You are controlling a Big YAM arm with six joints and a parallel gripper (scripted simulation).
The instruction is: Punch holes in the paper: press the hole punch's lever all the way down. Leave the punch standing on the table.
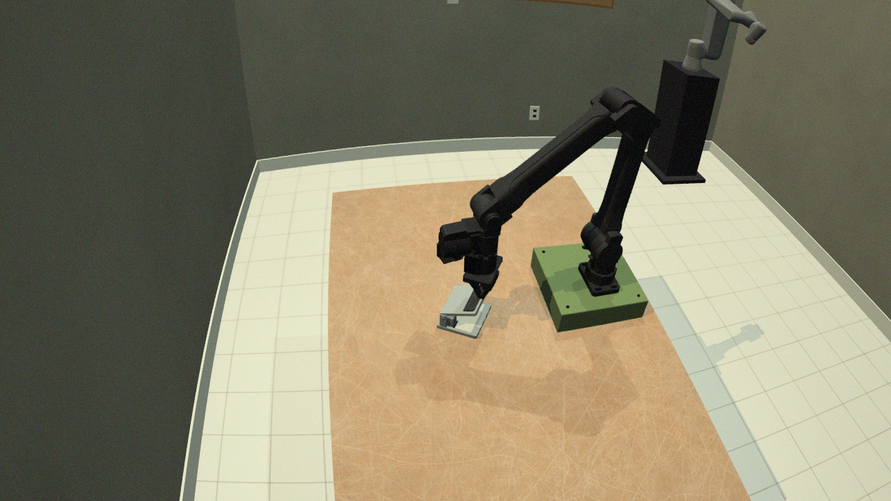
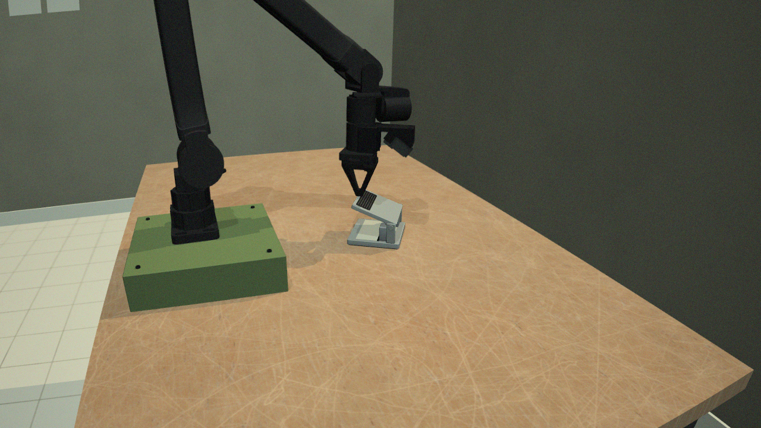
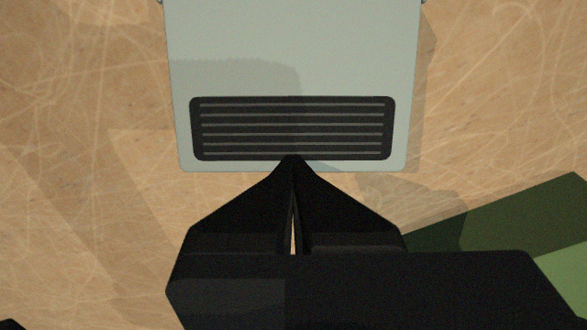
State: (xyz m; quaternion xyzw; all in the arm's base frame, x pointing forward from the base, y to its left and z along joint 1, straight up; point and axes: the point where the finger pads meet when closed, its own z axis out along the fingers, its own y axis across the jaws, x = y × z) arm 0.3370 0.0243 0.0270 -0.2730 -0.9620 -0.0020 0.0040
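Observation:
A small grey hole punch [image 1: 463,316] [image 2: 377,223] stands upright on the wooden table [image 1: 498,405] [image 2: 425,319]. Its lever [image 2: 383,208] [image 3: 293,55] [image 1: 472,303] is tilted up at the free end, which carries a black ribbed pad [image 2: 367,200] [image 3: 292,128]. My gripper [image 1: 480,292] [image 2: 362,193] [image 3: 293,166] is shut and empty, pointing straight down. Its fingertips are at the near edge of the ribbed pad, touching it or just above it. A small white sheet of paper lies on the punch's base, under the lever.
The arm's green base block [image 1: 588,296] [image 2: 204,260] [image 3: 527,215] sits on the table close to the punch. A grey robot arm on a black stand [image 1: 682,121] is at the back right, off the table. The table edge [image 2: 585,249] lies to the right.

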